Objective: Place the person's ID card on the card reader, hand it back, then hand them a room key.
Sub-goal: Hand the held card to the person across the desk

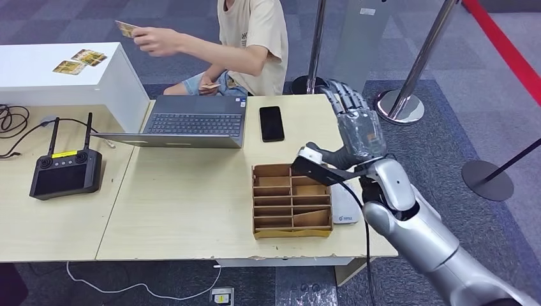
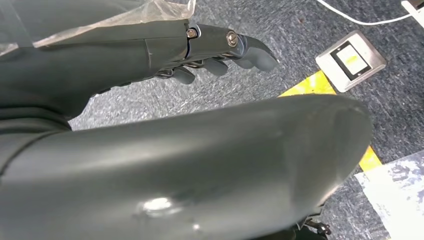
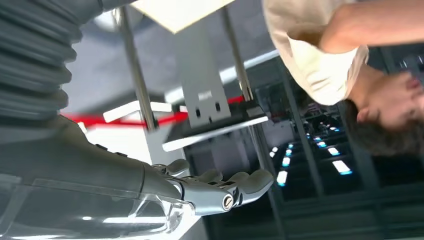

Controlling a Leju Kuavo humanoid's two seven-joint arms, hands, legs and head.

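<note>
The right hand [image 1: 357, 124] is raised over the far right corner of the counter [image 1: 185, 210], fingers stretched out together and holding nothing, while the person's hand [image 1: 150, 39] holds a card [image 1: 125, 29] well off to the left, above the white box [image 1: 60, 73]. Whether that is the ID card or a room key is too small to tell, so this looks like either the opening wait or the close. If the start, the next move calls for the card reader [image 1: 344, 210] beside the cardboard organiser [image 1: 291, 201]. The left hand [image 2: 220, 50] hangs near the floor, fingers stretched out open, empty.
</note>
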